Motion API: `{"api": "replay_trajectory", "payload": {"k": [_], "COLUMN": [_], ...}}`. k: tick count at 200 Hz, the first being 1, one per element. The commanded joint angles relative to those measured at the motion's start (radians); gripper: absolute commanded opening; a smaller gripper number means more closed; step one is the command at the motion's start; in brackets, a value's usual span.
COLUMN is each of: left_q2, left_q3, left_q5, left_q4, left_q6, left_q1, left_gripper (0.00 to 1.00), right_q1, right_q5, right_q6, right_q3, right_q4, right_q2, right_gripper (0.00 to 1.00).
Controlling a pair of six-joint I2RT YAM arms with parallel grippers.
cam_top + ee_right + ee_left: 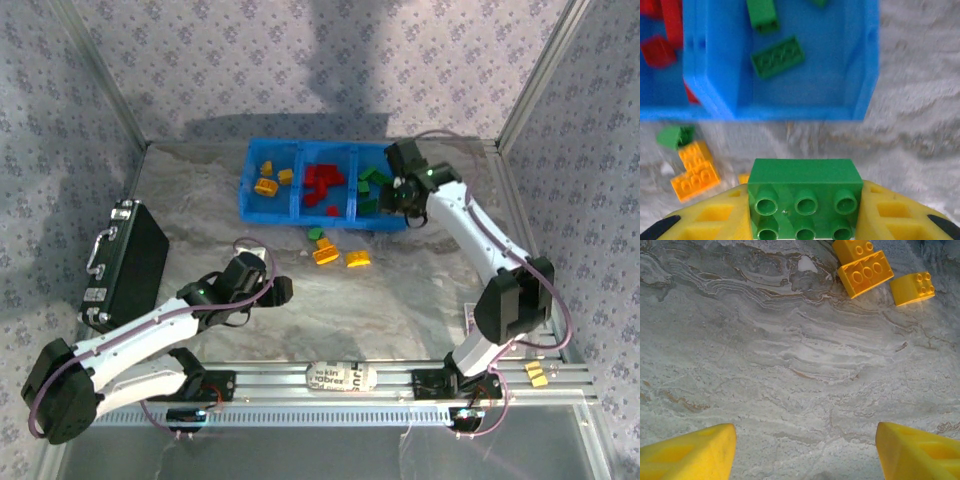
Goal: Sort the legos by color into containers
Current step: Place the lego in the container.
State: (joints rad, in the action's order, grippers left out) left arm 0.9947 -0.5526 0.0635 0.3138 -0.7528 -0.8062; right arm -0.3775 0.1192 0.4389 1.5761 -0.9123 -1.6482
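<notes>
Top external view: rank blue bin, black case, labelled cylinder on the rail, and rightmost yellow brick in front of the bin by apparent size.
Largest to smallest: blue bin, black case (close behind), labelled cylinder, yellow brick.

green brick [805, 192] cropped below, bin [790, 112] blurred

There's a green studded plastic brick [805, 185], others in red and yellow-orange, a bright blue rectangular plastic bin [246, 190], a black hard case [135, 265], and a grey marble-patterned tabletop [790, 365] veined brown.

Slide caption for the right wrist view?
Right end effector, shut on a green brick, faces the compartment of green bricks in the blue bin; yellow bricks lie loose on the table.
</notes>
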Motion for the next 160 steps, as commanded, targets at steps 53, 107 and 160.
{"api": "replay_trajectory", "payload": {"k": [53, 107, 160], "left_q2": [-0.017, 0.084, 0.273], "left_q3": [-0.006, -0.072, -0.195], "left_q5": [-0.002, 0.015, -0.036], "left_q4": [-0.001, -0.045, -0.120], "left_q6": [0.011, 0.082, 0.103], "left_q1": [-0.021, -0.020, 0.060], "left_gripper": [0.74, 0.74, 0.73], "right_q1": [0.065, 0.019, -0.027], "right_q5": [-0.049, -0.092, -0.151], "right_q6": [-0.073, -0.065, -0.079], "right_q3": [0.212, -0.047, -0.149], "right_q4": [0.031, 0.141, 0.184], "right_q2": [-0.208, -0.019, 0.046], "right_gripper": [0.93, 0.92, 0.76]}}
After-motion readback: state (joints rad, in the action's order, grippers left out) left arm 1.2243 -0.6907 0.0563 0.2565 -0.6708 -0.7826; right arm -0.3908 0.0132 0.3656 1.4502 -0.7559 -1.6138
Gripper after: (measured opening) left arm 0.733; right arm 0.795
